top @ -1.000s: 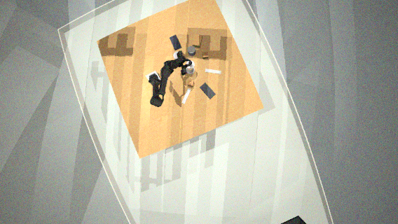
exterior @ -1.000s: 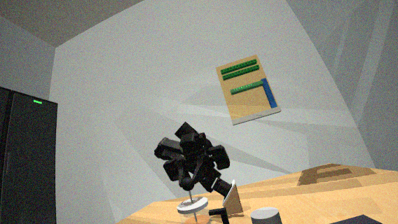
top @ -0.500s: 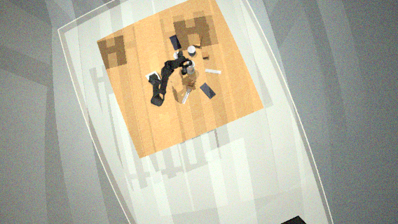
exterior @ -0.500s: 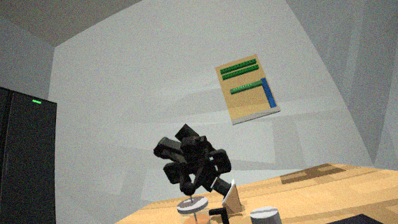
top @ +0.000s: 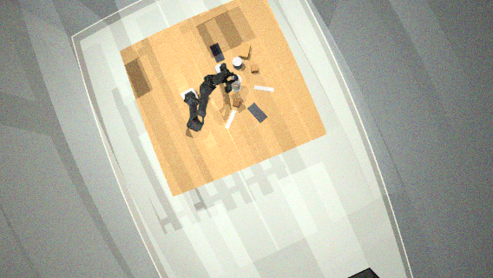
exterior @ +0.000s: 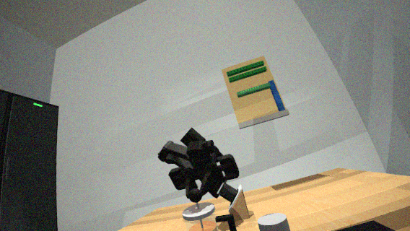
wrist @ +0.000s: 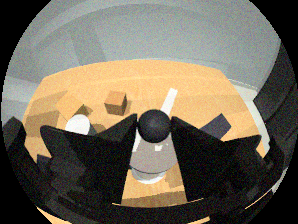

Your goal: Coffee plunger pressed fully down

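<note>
Gripper: the gripper (wrist: 154,129) is seen closed on the black knob (wrist: 154,125) of the plunger, one dark finger (wrist: 100,145) set against each side of the ball.

Plunger: in the exterior view the knob (exterior: 194,195) is carried just above the grey lid (exterior: 198,210), with only a short length of thin rod (exterior: 197,206) left exposed between them.

Press: the coffee press (top: 235,83) is stood on the wooden table (top: 282,117), near the middle of its far half, directly under the wrist; in the wrist view its pale body (wrist: 149,159) appears upright below the knob, though the base is hidden.

Surroundings: a white cylinder (top: 237,62) is placed just beyond the press in the top view, small brown blocks (top: 254,68) lie near it, and a white strip (top: 264,88) and a dark flat panel (top: 257,112) are set apart to the right.

Step in hand: the downward press is judged nearly complete, since little rod remains above the lid.

Next move: a short, strictly vertical push is called for until the knob is seated at the lid, with no sideways load that could tilt or slide the press; the jaws are then to be opened and the arm lifted straight up.

Risk: an off-axis push could be passed through the rod into the press.
</note>
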You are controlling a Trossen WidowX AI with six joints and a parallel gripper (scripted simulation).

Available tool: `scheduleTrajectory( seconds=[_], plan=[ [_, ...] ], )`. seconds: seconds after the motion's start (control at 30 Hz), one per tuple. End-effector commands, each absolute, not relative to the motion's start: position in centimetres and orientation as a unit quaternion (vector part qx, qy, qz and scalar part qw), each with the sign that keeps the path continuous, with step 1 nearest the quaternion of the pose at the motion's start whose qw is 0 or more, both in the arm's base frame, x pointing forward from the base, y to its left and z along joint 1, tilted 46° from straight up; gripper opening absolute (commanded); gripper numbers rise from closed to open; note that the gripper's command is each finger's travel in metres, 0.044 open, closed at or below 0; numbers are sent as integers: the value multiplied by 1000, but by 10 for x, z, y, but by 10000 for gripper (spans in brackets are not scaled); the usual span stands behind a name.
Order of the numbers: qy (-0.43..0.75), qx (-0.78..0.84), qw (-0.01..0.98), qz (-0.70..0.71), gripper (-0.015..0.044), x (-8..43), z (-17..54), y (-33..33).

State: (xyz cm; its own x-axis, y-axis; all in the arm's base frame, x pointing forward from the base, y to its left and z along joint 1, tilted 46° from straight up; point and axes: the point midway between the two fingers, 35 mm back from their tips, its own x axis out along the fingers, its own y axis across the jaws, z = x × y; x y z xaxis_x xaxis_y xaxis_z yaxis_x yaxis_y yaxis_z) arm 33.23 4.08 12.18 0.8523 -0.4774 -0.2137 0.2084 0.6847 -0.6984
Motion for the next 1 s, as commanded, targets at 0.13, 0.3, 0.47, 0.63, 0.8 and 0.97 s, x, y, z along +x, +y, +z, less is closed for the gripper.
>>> scheduleTrajectory(
  seconds=[0.13, 0.3, 0.47, 0.63, 0.8, 0.97],
  plan=[
    [193, -348, 897, -191, 126, 332, 122, 41],
    [193, -348, 897, -191, 126, 332, 122, 41],
    [193, -348, 897, -191, 231, 332, 122, 41],
    [193, -348, 897, -191, 362, 332, 122, 41],
    [193, -348, 897, -191, 440, 332, 122, 41],
    [198, -346, 897, -190, 440, 332, 131, 54]
  ],
)
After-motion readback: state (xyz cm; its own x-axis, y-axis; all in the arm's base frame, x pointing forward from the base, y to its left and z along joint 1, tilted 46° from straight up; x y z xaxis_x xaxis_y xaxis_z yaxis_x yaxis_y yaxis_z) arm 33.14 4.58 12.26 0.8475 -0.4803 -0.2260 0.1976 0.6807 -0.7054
